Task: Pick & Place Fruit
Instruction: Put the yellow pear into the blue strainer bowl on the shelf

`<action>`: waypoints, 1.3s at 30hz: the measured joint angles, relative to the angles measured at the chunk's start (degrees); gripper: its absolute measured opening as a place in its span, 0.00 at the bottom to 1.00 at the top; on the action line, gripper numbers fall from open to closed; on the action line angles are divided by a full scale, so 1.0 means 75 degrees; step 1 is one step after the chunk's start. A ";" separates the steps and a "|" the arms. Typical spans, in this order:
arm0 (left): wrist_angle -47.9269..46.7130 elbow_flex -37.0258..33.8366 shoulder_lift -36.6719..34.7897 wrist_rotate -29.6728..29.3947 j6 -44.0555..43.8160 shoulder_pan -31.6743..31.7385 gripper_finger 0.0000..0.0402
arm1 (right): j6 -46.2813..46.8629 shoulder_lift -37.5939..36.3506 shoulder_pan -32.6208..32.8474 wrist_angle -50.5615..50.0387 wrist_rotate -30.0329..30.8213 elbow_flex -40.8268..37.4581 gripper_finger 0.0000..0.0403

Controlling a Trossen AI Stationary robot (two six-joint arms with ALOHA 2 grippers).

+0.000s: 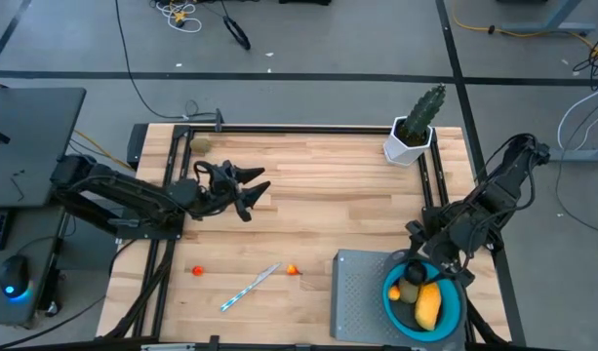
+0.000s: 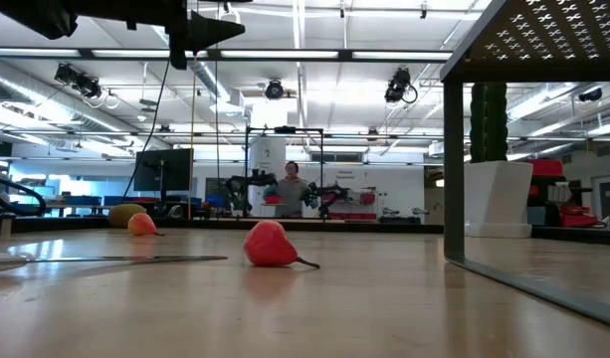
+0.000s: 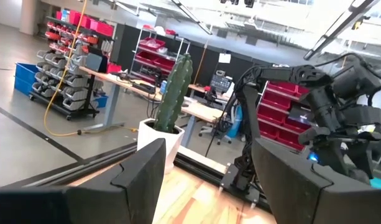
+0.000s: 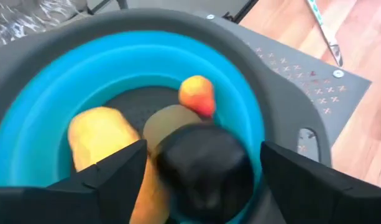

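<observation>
A blue bowl (image 4: 47, 81) on a grey perforated platform (image 1: 362, 288) near the table's right front holds a yellow oblong fruit (image 4: 97, 134), an olive-brown oval (image 4: 168, 121) and a small orange-red piece (image 4: 196, 93). My right gripper (image 4: 202, 165) hangs open over the bowl. A blurred black ball (image 4: 206, 171) sits between its fingers with a gap on each side. Two orange-red pieces (image 1: 197, 270) (image 1: 293, 269) lie on the wood toward the near left. My left gripper (image 1: 248, 187) is open and holds nothing, above the table's far left, pointing roughly level toward the right.
A thin white-and-blue stick (image 1: 250, 288) lies between the two loose orange-red pieces. A green cactus in a white pot (image 1: 416, 132) stands at the far right corner. A small olive piece (image 1: 201, 144) lies at the far left. Bare wood spreads across the middle.
</observation>
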 joint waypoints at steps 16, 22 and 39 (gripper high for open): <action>0.0024 0.0000 0.0000 0.0000 0.0023 0.0003 0.62 | 0.0071 0.0002 0.0076 0.0232 0.0119 0.0734 0.89; 0.0021 0.0000 0.0000 0.0000 0.0059 0.0003 0.62 | -0.0660 0.0141 -0.0033 0.0712 0.3327 0.0734 0.89; -0.1540 0.0809 0.0304 0.1558 0.0318 -0.0274 0.62 | -0.2093 0.1606 -0.2256 0.2626 0.3665 0.0734 0.80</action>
